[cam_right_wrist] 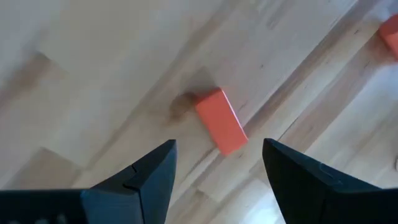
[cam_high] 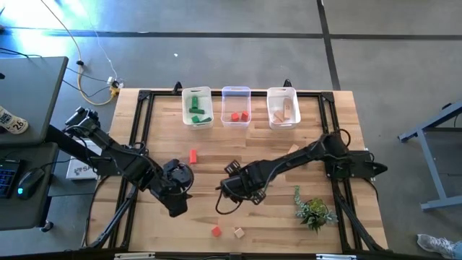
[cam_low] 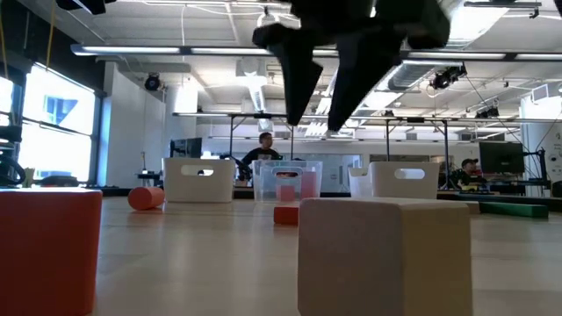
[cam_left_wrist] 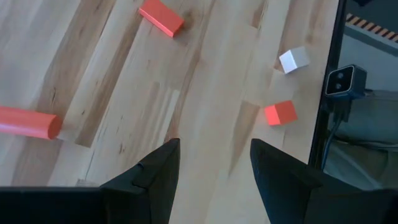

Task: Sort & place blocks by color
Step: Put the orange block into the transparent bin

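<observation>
My right gripper (cam_right_wrist: 217, 168) is open and hovers above a red bar (cam_right_wrist: 221, 120) that lies flat on the table; in the low view it hangs open (cam_low: 320, 123) over that bar (cam_low: 285, 213). My left gripper (cam_left_wrist: 214, 168) is open over bare wood, left of the right one (cam_high: 177, 193). Around it lie a red cylinder (cam_left_wrist: 28, 121), the red bar (cam_left_wrist: 161, 17), a red cube (cam_left_wrist: 280, 113) and a pale cube (cam_left_wrist: 293, 60). The cubes sit near the near edge (cam_high: 216, 231) (cam_high: 238, 232).
Three bins stand along the far edge: green blocks (cam_high: 196, 107), red blocks (cam_high: 236, 108), tan blocks (cam_high: 283, 108). A small leafy plant (cam_high: 314, 211) sits near the right front. A black frame (cam_high: 141, 130) borders the table. People show in the room beyond.
</observation>
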Robot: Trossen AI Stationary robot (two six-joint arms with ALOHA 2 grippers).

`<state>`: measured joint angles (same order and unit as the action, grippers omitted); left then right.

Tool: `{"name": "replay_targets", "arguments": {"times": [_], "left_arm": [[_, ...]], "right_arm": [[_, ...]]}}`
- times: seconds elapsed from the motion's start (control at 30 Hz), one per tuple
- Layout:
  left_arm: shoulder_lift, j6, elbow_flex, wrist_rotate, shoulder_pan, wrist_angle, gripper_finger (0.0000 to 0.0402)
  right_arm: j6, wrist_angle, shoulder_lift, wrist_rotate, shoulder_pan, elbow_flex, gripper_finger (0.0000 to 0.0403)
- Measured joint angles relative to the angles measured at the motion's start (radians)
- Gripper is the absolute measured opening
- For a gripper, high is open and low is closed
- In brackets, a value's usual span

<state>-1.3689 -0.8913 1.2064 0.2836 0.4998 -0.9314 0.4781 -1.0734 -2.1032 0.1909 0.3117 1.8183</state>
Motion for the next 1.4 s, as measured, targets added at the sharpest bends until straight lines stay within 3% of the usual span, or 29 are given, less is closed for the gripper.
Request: {"name": "replay_targets", "arguments": {"times": [0.43,0.8,1.4], "left_arm": [[0.000,0.000,0.000,-0.002,0.001,0.000,0.0184],[0.000,0.000,0.000,0.000,-0.004,0.000,0.0184],[-0.001,-0.011,0.000,-0.006,-0.004,-0.004,0.0184]], "right_arm": [[0.155,0.033,-0.126,-0.013,-0.075,0.000,0.0227],[0.178,0.107,-0.137,-0.095,-0.100,0.000,0.0227],[0.184,0.089,-0.208,-0.092,-0.102,0.005,0.0219]]}}
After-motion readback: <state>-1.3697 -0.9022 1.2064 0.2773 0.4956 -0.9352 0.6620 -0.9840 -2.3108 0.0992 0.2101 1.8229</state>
